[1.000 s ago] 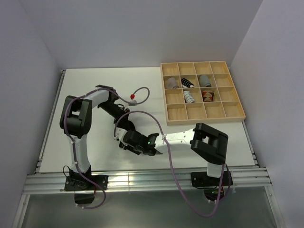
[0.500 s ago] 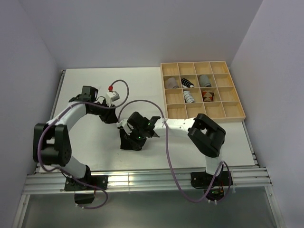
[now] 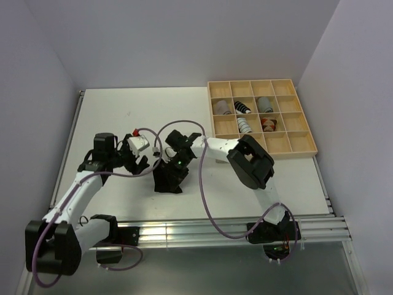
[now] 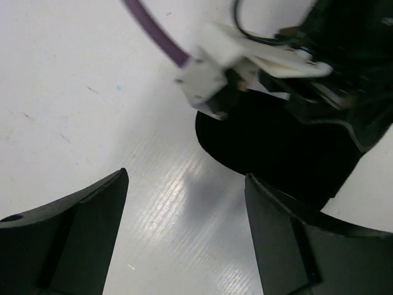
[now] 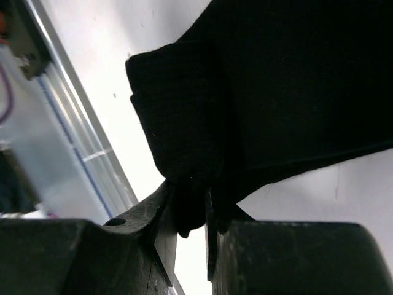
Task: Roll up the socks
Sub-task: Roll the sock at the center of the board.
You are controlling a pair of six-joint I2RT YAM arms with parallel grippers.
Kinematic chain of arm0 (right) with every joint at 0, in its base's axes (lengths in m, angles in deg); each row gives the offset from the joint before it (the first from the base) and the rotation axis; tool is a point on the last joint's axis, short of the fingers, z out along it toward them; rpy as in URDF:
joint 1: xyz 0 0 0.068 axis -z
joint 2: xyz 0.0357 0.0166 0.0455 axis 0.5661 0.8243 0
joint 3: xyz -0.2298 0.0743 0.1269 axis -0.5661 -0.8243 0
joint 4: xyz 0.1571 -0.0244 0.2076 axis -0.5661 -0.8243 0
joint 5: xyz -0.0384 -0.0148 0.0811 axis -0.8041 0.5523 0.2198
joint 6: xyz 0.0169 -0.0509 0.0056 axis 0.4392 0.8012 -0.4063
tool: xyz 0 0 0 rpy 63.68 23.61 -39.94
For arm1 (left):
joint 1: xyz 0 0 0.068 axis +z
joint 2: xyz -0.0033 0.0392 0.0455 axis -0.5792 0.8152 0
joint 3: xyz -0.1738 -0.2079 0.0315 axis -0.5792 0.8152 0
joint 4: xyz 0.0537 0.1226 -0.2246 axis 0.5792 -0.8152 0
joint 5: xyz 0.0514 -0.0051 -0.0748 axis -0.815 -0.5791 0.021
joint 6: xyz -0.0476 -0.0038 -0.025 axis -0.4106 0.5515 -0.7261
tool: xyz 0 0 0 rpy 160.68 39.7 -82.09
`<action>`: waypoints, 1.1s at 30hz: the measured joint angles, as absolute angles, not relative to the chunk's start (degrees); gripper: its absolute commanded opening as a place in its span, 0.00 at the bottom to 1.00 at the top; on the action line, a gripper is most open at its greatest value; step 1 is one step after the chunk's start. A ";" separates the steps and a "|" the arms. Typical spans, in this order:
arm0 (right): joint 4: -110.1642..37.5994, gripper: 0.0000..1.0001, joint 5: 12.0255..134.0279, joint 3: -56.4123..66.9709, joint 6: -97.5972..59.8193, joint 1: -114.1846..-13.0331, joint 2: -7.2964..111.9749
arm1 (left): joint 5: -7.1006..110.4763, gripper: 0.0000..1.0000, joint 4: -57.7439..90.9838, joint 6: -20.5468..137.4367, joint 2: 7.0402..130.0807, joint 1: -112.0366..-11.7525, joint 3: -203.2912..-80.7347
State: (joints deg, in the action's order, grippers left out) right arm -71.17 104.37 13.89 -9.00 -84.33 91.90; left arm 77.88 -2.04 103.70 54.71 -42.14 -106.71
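Observation:
A black sock [image 3: 167, 182] lies crumpled on the white table [image 3: 110, 117], left of centre. My right gripper [image 3: 174, 163] reaches in from the far side and is shut on a fold of it. In the right wrist view the black sock [image 5: 276, 80] fills the upper frame, and a bunched edge is pinched in the right gripper [image 5: 191, 209]. My left gripper [image 3: 146, 163] is just left of the sock and stands open. In the left wrist view the left gripper [image 4: 185, 178] has only bare table between its fingers, with the sock [image 4: 276, 147] ahead to the right.
A wooden tray [image 3: 302, 142] with many compartments sits at the far right. Several rolled socks [image 3: 244, 125] fill its middle cells. Purple cables [image 3: 202, 184] loop over the table near both arms. An aluminium rail [image 3: 184, 233] runs along the near edge.
My left arm has swung back and to the left, and its jaws have opened wide off the sock. The right gripper has stayed almost in place, still holding the sock.

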 measured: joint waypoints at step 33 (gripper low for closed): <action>-73.60 0.05 112.48 17.26 -9.44 -81.05 96.33 | 71.55 0.75 0.41 118.23 60.20 -68.10 -97.22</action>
State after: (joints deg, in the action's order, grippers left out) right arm -73.60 112.48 17.26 -9.44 -81.05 96.33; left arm 71.55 0.41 118.23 60.20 -68.10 -97.22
